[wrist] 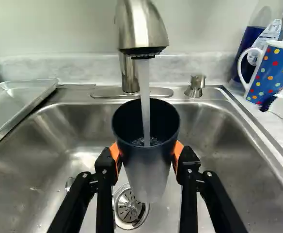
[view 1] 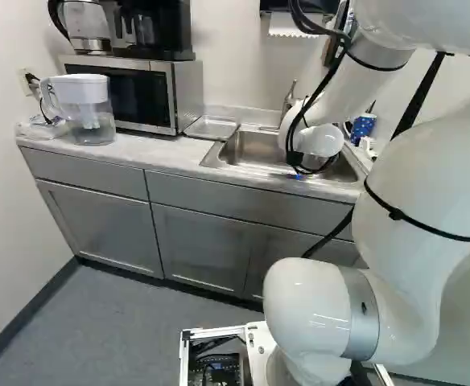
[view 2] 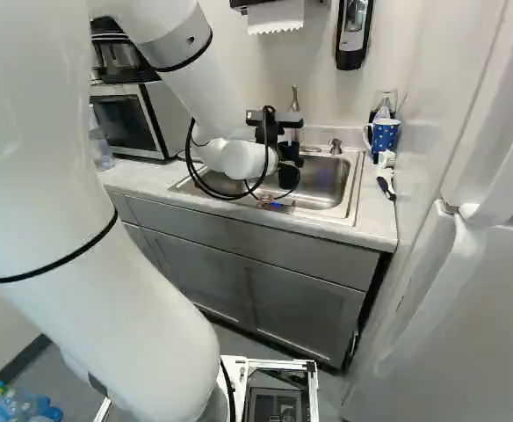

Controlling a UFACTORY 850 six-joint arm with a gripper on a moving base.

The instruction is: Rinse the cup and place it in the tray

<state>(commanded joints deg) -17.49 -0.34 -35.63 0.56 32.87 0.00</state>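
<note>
The pincer [wrist: 147, 154] grips the dark cup [wrist: 149, 177] from both sides, upright above the sink [wrist: 39, 141] — its mouth directly beneath the running faucet [wrist: 141, 29]. The tray [wrist: 15, 104] lies by the sink's edge, opposite the spotted mug [wrist: 276, 73] — the likely carry direction.

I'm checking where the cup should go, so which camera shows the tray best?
The left base view: the whole tray shows, between microwave and sink. The wrist view cuts part of it off; in the right base view I can't make it out past the arm.
</note>
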